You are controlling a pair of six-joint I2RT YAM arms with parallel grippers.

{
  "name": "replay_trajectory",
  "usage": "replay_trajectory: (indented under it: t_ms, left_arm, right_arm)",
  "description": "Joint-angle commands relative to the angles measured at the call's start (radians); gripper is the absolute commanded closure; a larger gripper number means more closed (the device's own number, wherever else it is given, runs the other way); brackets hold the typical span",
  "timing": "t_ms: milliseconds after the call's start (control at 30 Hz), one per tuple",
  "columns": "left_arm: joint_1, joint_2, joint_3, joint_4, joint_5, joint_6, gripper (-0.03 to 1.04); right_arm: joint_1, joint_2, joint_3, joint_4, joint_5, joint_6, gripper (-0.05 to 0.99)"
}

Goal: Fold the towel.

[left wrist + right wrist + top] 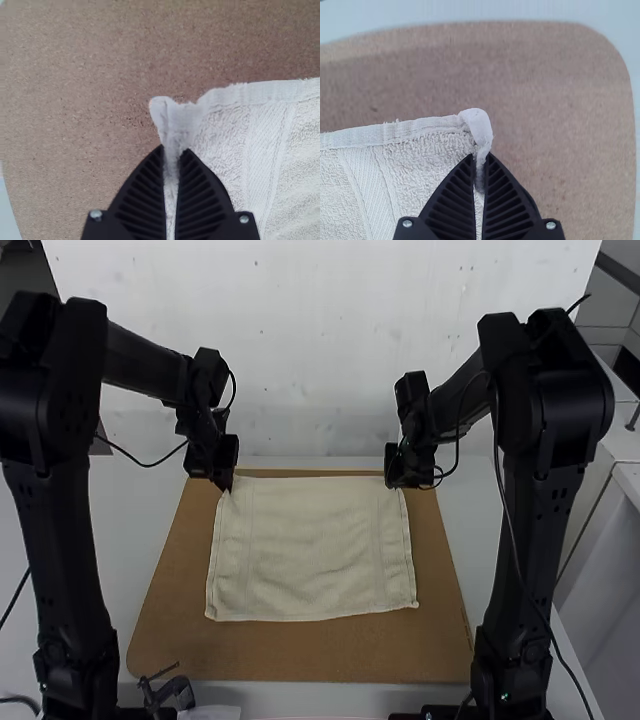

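Observation:
My left gripper (226,484) is at the far left corner of the cream towel (313,548), and my right gripper (397,483) is at the far right corner. The towel lies spread on the brown board, its near edge slanting slightly. In the left wrist view, the left gripper (171,152) is shut on a pinched corner of the towel (225,130), with the hem standing up between the black ribbed fingers. In the right wrist view, the right gripper (480,159) is shut on the other corner of the towel (420,160), a fold of hem poking out beyond the tips.
The brown board (300,652) extends around the towel on a pale table (105,530). A small dark clamp-like object (170,690) stands at the near left edge. Cables hang beside both arms.

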Motion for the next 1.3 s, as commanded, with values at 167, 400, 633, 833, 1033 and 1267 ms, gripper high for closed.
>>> replay_trajectory:
  t_ms: [167,400,633,833,1033,1267]
  left_arm:
    - [0.007,-0.138,0.044,0.008,-0.050,-0.075,0.99]
    - [-0.047,-0.241,-0.073,0.008,-0.044,-0.092,0.99]
    - [-0.075,-0.331,-0.214,0.006,-0.050,-0.107,0.99]
    - [-0.095,-0.416,-0.322,0.003,-0.053,-0.104,0.99]
    - [-0.178,-0.551,-0.404,-0.067,-0.047,-0.103,0.99]
    - [-0.236,-0.637,-0.427,-0.155,-0.019,-0.120,0.99]
  right_arm:
    - [-0.043,-0.185,0.032,0.027,0.020,-0.019,0.92]
    - [-0.023,-0.286,-0.095,0.026,-0.005,-0.062,0.92]
    - [0.003,-0.403,-0.261,0.024,-0.010,-0.107,0.92]
    - [0.009,-0.501,-0.340,-0.030,-0.013,-0.141,0.92]
    - [-0.004,-0.553,-0.359,-0.103,-0.022,-0.156,0.92]
    - [-0.002,-0.610,-0.365,-0.209,-0.033,-0.170,0.92]
